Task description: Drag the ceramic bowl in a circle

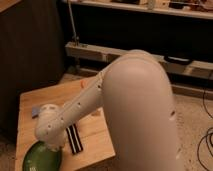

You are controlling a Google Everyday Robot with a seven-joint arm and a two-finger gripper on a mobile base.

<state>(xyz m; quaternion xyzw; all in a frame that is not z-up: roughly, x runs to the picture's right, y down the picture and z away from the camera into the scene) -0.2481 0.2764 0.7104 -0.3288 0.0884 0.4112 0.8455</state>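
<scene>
The ceramic bowl (pixel 40 159) is a glossy green round bowl at the front left corner of the wooden table (pixel 95 131), reaching the table's front edge. My gripper (pixel 52 146) is at the end of the white arm (pixel 75 107), down at the bowl's far right rim. The wrist hides the gripper's tip and its contact with the bowl. The arm's large white upper part fills the right half of the view.
A black striped item (pixel 75 139) lies on the table just right of the bowl. A small blue object (pixel 35 111) lies near the table's left edge behind the wrist. Dark shelving (pixel 150 55) stands behind the table. Speckled floor (pixel 195 125) is on the right.
</scene>
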